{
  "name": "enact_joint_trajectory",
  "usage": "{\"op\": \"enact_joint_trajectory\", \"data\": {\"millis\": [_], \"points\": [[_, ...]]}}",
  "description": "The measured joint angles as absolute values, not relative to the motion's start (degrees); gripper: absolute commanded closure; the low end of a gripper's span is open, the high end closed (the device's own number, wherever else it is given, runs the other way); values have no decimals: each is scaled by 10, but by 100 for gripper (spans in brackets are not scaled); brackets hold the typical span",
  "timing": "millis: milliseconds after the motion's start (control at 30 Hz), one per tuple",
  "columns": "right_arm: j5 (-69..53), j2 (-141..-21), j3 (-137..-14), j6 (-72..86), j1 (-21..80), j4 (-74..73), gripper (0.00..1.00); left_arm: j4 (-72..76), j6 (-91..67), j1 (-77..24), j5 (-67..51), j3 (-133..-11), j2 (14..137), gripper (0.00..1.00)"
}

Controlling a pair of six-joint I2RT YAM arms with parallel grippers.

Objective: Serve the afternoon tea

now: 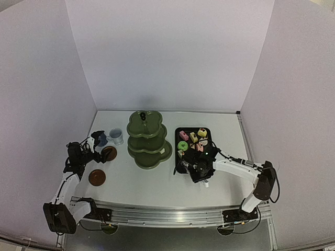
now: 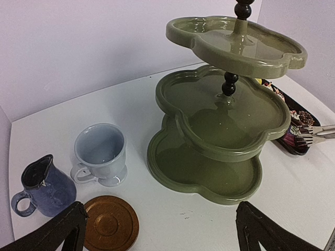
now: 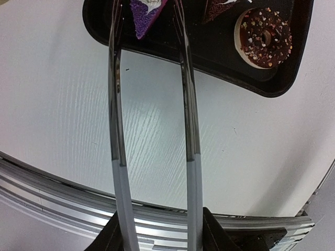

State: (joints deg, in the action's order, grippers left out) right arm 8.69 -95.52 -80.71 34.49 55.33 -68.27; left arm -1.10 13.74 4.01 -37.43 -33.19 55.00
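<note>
The olive-green three-tier stand (image 1: 148, 138) is in the middle, with all tiers bare in the left wrist view (image 2: 220, 120). The dark-blue pitcher (image 2: 44, 187) and the white cup (image 2: 100, 153) stand left of it, with one brown saucer (image 2: 110, 225) in front of them and a second saucer (image 1: 97, 178) nearer. My left gripper (image 2: 159, 238) is open and empty above the first saucer. My right gripper (image 3: 157, 232) is shut on metal tongs (image 3: 186, 104). The tong tips flank a purple cake slice (image 3: 146, 13) on the tray, beside a chocolate doughnut (image 3: 264, 31).
The black tray (image 1: 178, 132) right of the stand holds several small cakes and a green doughnut (image 1: 182, 145). White walls close in the table on three sides. A metal rail (image 1: 157, 214) runs along the near edge.
</note>
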Motion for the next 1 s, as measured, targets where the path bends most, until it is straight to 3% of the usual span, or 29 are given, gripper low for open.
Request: {"op": "enact_joint_trajectory", "data": {"millis": [300,833,1000], "points": [[83,-959,-807,343,553,-678,86,-11,138,40,-374,-332,550,1],[98,-922,-870,293,564,-687,89,-15,133,40,-369,-332,550,1],[101,-962,-921,265,596,-673,89,-15,126,40,-359,-332,550,1]]}}
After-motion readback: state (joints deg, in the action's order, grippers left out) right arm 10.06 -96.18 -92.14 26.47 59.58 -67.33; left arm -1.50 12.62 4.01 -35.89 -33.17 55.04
